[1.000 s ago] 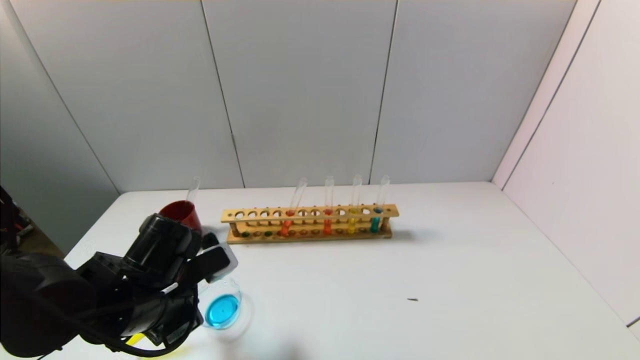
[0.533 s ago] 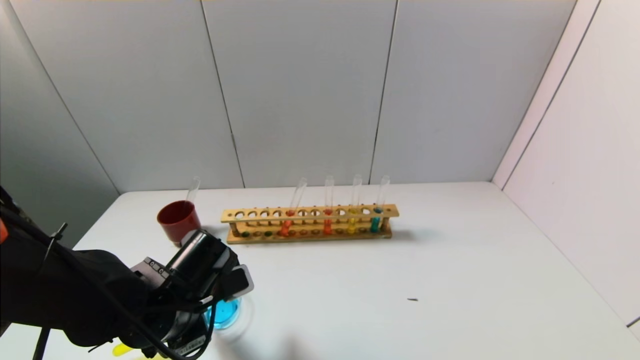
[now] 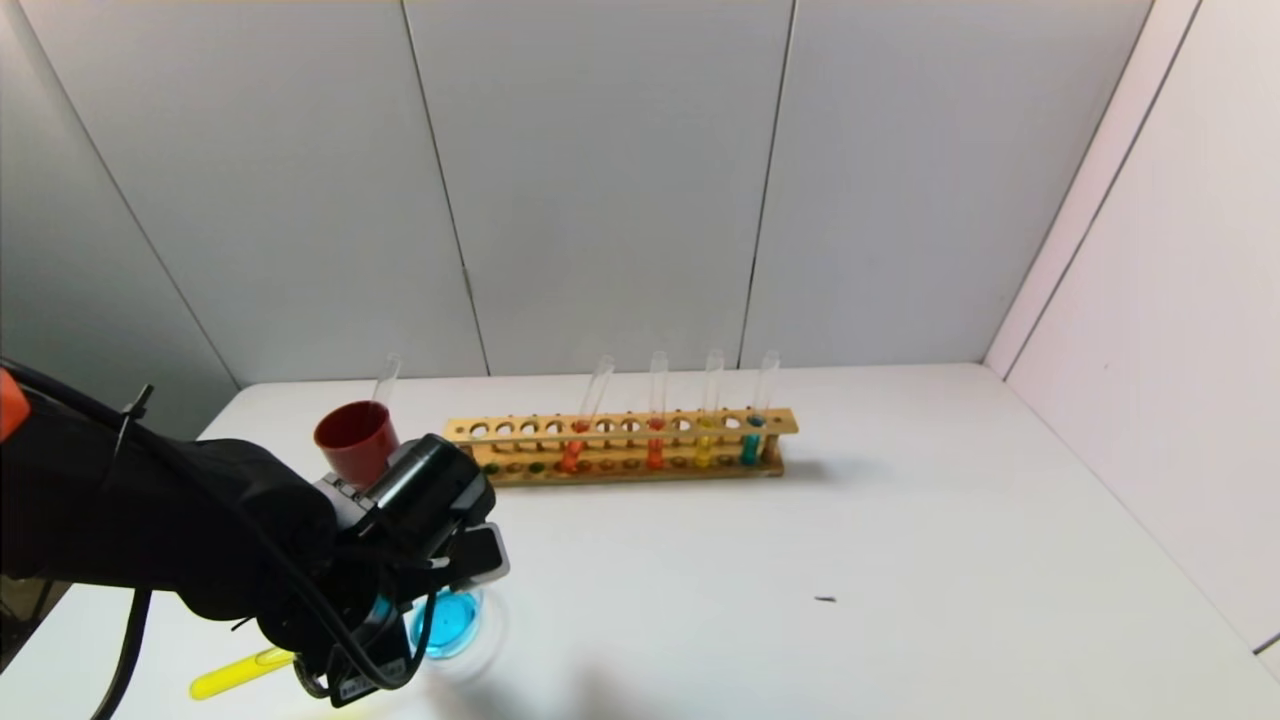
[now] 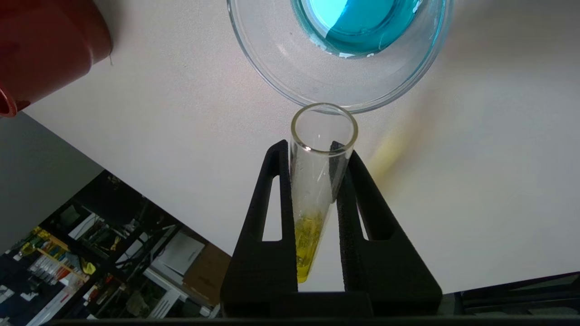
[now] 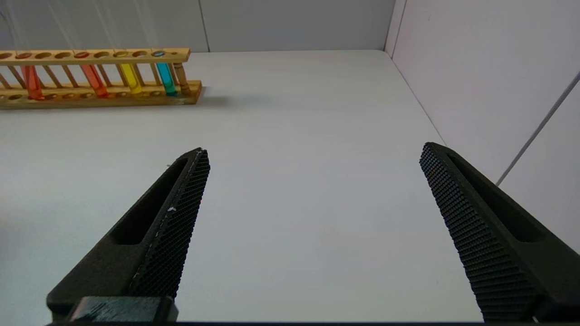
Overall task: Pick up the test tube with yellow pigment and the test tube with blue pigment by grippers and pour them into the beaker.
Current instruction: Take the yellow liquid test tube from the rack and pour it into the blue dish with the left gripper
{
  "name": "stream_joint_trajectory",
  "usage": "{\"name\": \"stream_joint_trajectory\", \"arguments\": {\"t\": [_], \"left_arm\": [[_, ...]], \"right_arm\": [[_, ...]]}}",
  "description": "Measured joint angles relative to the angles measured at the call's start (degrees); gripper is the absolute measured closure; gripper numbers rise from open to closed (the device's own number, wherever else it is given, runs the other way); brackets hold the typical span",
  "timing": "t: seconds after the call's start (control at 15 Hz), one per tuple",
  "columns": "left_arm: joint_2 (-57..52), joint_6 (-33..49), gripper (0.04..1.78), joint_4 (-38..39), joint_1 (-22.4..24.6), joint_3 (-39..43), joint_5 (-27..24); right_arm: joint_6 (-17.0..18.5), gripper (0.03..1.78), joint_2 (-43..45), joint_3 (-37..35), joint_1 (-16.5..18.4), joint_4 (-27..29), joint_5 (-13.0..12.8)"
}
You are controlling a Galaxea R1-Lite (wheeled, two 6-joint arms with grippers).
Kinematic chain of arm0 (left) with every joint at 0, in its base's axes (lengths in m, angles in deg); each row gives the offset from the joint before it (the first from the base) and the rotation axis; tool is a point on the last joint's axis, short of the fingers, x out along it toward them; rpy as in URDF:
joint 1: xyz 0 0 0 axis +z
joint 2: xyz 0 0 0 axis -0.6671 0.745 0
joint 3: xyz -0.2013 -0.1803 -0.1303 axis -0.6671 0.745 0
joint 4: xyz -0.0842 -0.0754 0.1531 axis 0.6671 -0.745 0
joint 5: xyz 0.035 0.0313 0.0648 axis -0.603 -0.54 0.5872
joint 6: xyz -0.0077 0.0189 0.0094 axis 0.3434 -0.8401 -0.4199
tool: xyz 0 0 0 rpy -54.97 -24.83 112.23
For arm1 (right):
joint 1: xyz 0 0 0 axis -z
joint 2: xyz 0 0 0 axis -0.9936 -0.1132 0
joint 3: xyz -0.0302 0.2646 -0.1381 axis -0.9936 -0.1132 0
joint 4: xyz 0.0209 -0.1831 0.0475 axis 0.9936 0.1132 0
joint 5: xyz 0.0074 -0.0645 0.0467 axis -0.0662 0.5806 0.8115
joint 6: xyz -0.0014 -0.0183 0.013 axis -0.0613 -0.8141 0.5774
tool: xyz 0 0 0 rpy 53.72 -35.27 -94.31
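- While it hangs beside the beaker point(image 4: 290, 86), the left claw point(image 4: 312, 158) squeezes the yellow tube point(image 4: 317, 181) — its mouth near the rim.
- The right claw point(image 5: 312, 190) is spread wide over the surface point(image 5: 294, 136).
- The blue tube point(image 3: 752, 440) stands in the rack point(image 3: 620, 428).

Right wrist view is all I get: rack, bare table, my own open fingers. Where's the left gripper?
Observer: The left gripper is shut on the test tube with yellow pigment, low over the table's front-left part.
Operator: Beaker?
Observer: The beaker stands just beyond the tube's open mouth, with only blue liquid in it.
Operator: Yellow pouring yet?
Observer: No. The yellow liquid sits at the tube's closed end, and none is at the mouth.
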Motion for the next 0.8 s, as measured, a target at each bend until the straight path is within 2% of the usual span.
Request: {"name": "stream_joint_trajectory", "arguments": {"t": [0.2, 0.47, 0.8], "left_arm": [[1.5, 0.0, 1.51, -4.0, 0.1, -3.6, 1.5], [4.5, 0.0, 1.51, -5.1, 0.3, -5.4, 3.4], [7.1, -0.4, 1.51, -11.1, 0.5, -8.3, 3.9]], "right_arm": [[0.0, 0.11, 0.0, 0.0, 0.0, 0.0, 0.0], [0.0, 0.11, 0.0, 0.0, 0.0, 0.0, 0.0], [0.0, 0.11, 0.0, 0.0, 0.0, 0.0, 0.0]]}}
